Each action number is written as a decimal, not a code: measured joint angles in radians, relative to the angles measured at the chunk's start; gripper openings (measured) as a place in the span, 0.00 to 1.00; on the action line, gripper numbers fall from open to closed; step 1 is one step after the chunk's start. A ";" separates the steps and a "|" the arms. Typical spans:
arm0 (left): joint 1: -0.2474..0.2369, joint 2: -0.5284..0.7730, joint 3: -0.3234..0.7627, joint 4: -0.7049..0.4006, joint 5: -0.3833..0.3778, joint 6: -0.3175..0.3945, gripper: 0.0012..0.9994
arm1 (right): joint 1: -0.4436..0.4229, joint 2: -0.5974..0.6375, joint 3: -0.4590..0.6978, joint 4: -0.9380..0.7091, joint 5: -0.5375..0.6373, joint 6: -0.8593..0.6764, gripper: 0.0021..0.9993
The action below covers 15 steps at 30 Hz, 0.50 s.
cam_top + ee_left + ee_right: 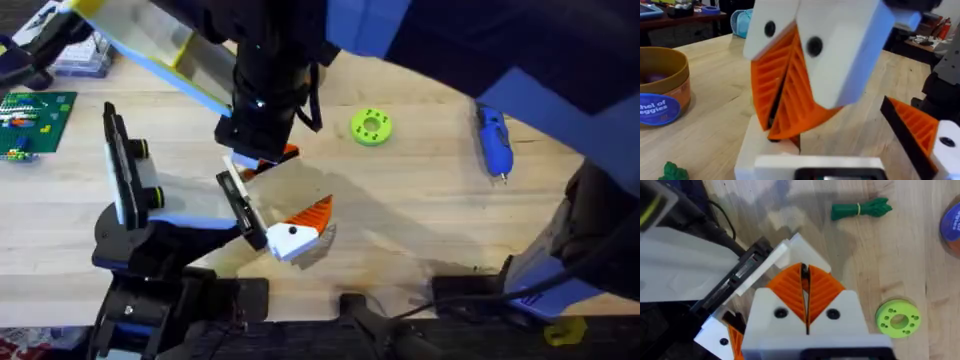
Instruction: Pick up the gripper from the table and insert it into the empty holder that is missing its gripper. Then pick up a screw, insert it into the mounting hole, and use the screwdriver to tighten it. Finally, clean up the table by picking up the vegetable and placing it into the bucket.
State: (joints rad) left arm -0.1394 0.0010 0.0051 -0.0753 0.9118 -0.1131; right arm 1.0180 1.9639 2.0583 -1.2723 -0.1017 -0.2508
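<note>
2 orange pads of right gripper point(805, 297) pressed together above table point(900, 265)

From my left wrist I can read only part of one label: the blue band on the bucket point(662, 85) carries white letters, cut off at the edge, showing "hel of" on one line and "eggies" below it. I can read no other text, number or sign anywhere.

Bucket point(662, 92) cut off at edge
</note>
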 joint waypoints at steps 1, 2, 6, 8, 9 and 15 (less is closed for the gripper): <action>0.000 0.000 0.000 0.000 0.000 0.000 0.99 | 0.000 0.000 0.000 0.000 0.000 0.000 0.00; 0.000 0.000 0.000 0.000 0.000 0.000 0.99 | 0.000 0.000 0.000 0.000 0.000 0.002 0.01; 0.000 0.000 0.000 0.000 0.001 0.000 0.99 | 0.000 0.000 0.000 0.002 0.001 0.010 0.39; 0.000 0.000 0.000 0.000 0.002 0.001 0.99 | -0.002 0.000 0.000 0.002 0.014 0.011 0.69; 0.000 0.000 0.000 0.000 0.001 0.000 0.99 | -0.007 0.000 0.001 0.001 0.026 0.010 0.84; 0.001 0.000 0.000 0.000 0.002 0.001 0.99 | -0.021 0.000 0.004 0.002 0.037 0.008 0.99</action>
State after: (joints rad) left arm -0.1387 0.0010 0.0051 -0.0750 0.9138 -0.1125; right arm 0.9968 1.9640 2.0621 -1.2698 -0.0647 -0.2432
